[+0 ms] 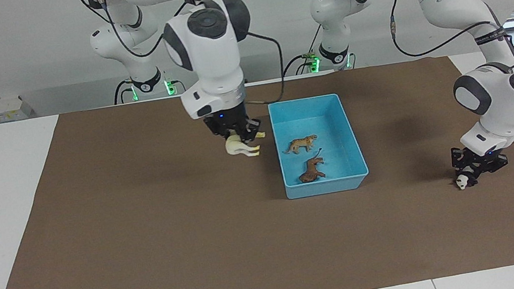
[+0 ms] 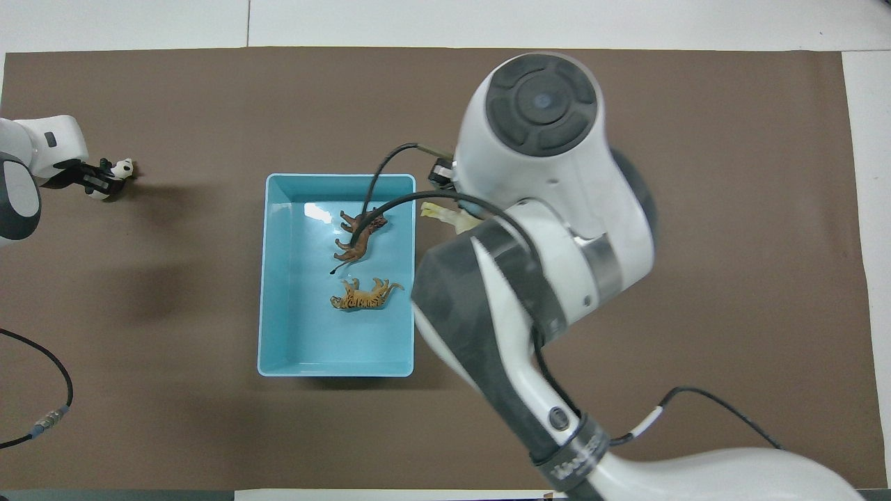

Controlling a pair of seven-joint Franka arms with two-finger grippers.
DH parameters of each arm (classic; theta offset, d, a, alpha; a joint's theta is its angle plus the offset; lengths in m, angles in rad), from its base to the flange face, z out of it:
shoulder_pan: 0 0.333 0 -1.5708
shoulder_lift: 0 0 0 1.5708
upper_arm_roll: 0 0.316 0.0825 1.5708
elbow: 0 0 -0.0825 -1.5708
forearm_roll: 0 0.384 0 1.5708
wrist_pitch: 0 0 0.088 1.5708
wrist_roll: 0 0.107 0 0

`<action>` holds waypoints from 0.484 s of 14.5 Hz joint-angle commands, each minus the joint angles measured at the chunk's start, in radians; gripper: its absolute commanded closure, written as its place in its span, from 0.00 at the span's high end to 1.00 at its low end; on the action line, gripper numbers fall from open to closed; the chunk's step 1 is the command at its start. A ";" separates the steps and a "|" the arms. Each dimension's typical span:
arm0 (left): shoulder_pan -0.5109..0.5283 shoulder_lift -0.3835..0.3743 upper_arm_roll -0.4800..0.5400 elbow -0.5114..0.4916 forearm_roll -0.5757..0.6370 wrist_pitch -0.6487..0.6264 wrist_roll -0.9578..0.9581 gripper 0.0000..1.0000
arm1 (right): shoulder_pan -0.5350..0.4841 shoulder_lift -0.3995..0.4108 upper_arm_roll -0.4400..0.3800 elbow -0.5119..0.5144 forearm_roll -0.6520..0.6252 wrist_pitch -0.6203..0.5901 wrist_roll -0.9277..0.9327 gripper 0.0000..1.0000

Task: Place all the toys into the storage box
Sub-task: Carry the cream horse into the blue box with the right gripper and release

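Tiger (image 1: 300, 144) and lion (image 1: 312, 170) lie in the storage box (image 1: 354, 148), delivered. Right hand (image 1: 237, 134) clamps the horse (image 1: 240, 146), airborne just beside the box rim, presumably for dropping. Left hand (image 1: 477, 166), low on the surface, looks closed on the panda (image 1: 464, 180), seemingly unlifted.

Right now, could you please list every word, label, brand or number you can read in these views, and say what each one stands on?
"WAN...": white lettering on the right arm's band, a black strap round its forearm in the overhead view; it seems to begin so, and the remaining letters are blurred.
Unreadable: white lettering on the left arm's band in the facing view; too small.
No writing shows on the storage box.
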 commanded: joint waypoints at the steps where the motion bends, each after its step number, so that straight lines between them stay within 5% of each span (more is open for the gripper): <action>1: -0.001 0.001 0.000 0.011 -0.040 -0.019 0.010 0.00 | 0.098 0.079 -0.005 0.043 0.026 0.137 0.130 0.00; 6: -0.002 -0.014 -0.003 0.139 -0.057 -0.203 -0.042 0.00 | 0.206 0.187 -0.005 0.036 -0.021 0.292 0.223 0.00; 7: -0.004 -0.029 -0.006 0.168 -0.062 -0.255 -0.095 0.00 | 0.214 0.182 -0.005 0.019 -0.023 0.289 0.240 0.56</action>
